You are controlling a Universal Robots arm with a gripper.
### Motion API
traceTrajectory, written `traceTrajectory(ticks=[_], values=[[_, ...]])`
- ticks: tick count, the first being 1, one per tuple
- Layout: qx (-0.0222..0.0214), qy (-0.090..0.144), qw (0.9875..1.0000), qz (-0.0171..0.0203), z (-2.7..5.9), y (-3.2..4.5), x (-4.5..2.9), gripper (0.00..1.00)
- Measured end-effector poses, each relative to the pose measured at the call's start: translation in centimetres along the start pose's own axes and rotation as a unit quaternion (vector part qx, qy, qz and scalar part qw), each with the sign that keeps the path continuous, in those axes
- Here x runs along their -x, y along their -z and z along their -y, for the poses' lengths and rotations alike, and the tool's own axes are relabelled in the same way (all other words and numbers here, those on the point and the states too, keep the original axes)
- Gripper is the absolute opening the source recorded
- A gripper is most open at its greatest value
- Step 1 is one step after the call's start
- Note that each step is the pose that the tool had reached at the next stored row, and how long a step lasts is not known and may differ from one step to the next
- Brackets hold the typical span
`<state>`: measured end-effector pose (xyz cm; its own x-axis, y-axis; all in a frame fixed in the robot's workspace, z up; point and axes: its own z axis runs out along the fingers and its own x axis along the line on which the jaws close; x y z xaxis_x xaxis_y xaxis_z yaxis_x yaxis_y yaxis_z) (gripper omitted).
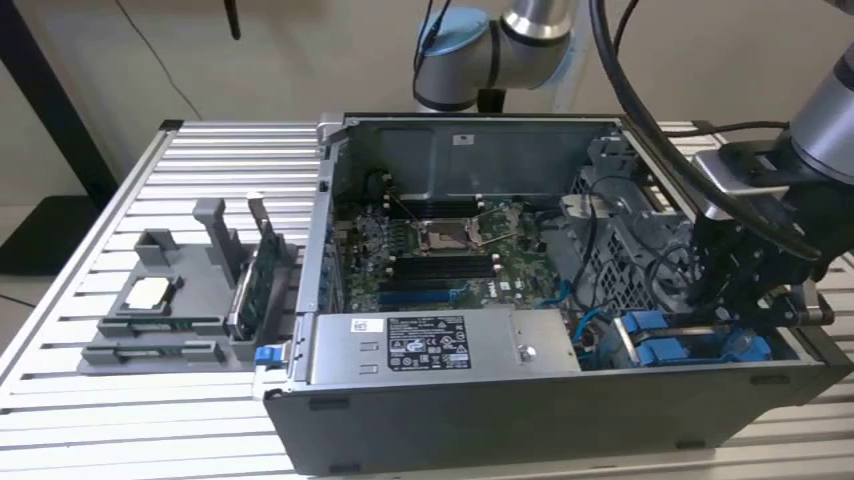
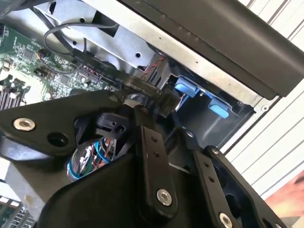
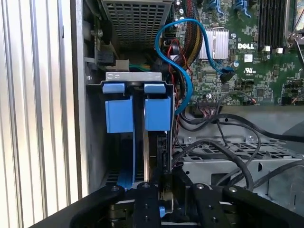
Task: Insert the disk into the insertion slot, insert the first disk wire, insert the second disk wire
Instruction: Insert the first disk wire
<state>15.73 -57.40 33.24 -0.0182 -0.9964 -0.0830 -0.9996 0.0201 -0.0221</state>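
Exterior view: the pincer (image 1: 731,318) stood inside the computer case (image 1: 441,420), beside the disk (image 1: 663,350). Second wrist view: whether the pincer (image 2: 161,118) gripped anything, I couldn't tell. First wrist view: the disk (image 3: 157,114) looked seated in its slot; the wires seemed not yet plugged.

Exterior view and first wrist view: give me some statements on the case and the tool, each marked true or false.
The computer case is open, its circuit board showing. True.
The tool is outside the case. False: it is low inside, at the exterior view's right, by the blue carriers.
In the first wrist view a blue cable loops over the board. True.
The case stands on a wooden floor. False: on a slatted metal table.
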Motion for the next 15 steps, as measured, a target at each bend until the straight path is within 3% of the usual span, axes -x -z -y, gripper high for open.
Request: traceTrajectory(ticks=[6, 15], values=[[0.0, 0.0, 1.0, -0.0007, 0.04, 1.68, 0.15, 0.26], [0.0, 0.0, 1.0, -0.0006, 0.07, 2.99, 0.25, 0.26]])
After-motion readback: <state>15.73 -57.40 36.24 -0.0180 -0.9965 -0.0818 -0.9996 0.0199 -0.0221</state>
